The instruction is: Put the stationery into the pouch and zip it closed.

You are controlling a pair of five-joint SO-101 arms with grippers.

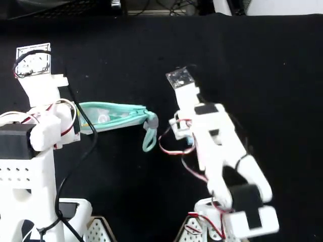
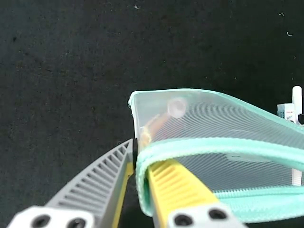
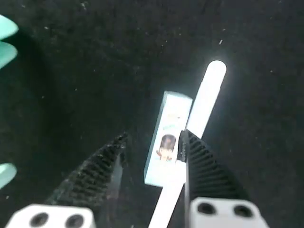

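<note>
Though partly filled, not yet zipped: pouch (image 1: 113,115) held above table (image 1: 252,75), pinched at one end by left gripper (image 2: 140,154); right gripper (image 3: 153,137) spread open above eraser (image 3: 168,137) and pen (image 3: 206,95), both outside.

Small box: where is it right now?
In the right wrist view the small box lies on the black table under the open right gripper, alongside a white pen, outside the pouch.

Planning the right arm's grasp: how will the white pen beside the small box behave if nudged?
The white pen looks round and smooth, so it would probably roll or slip. The small box beside it may block rolling that way.
</note>
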